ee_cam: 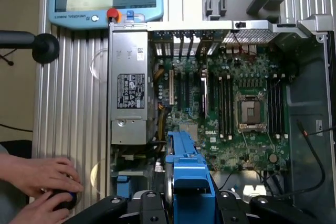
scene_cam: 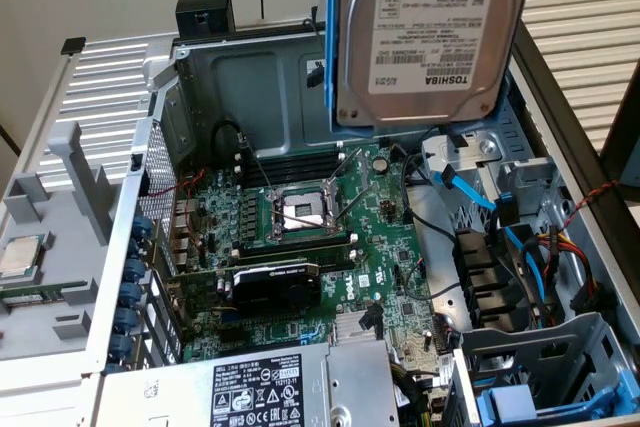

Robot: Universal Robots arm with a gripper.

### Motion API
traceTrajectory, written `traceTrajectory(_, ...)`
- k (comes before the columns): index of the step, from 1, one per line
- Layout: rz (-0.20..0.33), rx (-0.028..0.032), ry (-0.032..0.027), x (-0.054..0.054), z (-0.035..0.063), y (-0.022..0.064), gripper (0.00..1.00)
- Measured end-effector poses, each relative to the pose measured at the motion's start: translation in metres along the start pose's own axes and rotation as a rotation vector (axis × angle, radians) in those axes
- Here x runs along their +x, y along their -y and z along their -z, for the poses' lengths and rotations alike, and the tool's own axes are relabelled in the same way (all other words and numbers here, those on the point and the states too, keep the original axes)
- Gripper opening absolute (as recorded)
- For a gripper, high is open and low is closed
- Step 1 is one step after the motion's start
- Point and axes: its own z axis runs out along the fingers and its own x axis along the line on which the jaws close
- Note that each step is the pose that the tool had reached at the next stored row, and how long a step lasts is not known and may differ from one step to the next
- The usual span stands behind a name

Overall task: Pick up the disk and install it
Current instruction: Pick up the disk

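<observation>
Right now my pincer (ee_cam: 187,205) is clamped on the disk (scene_cam: 430,37) by its blue carrier. It's holding the disk upright in the air over the open computer case (scene_cam: 150,147), well short of the case's far wall, with the label side facing the exterior camera. The motherboard (scene_cam: 300,217) lies well below, not touching. A person's hands (ee_cam: 39,179) rest on something dark at the worktop (ee_cam: 68,103) edge.

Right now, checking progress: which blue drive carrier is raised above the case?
The blue carrier framing the TOSHIBA-labelled disk; the other carrier sits low in the drive cage.
</observation>
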Motion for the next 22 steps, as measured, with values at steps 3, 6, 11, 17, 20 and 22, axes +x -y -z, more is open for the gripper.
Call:
traceTrajectory(3, 0.0, 0.0064, -0.0003, 0.001, 0.0007, 0.0058, 0.37)
traceTrajectory(6, -0.001, 0.0266, -0.0001, 0.002, 0.001, 0.0103, 0.37)
traceTrajectory(11, -0.001, 0.0513, 0.0002, 0.005, 0.0018, 0.0186, 0.37)
traceTrajectory(17, -0.001, 0.0523, -0.0001, 0.018, 0.002, 0.0246, 0.37)
traceTrajectory(20, -0.001, 0.0526, 0.0001, 0.025, 0.0021, 0.0275, 0.37)
traceTrajectory(22, -0.001, 0.0527, -0.0001, 0.03, 0.0023, 0.0302, 0.37)
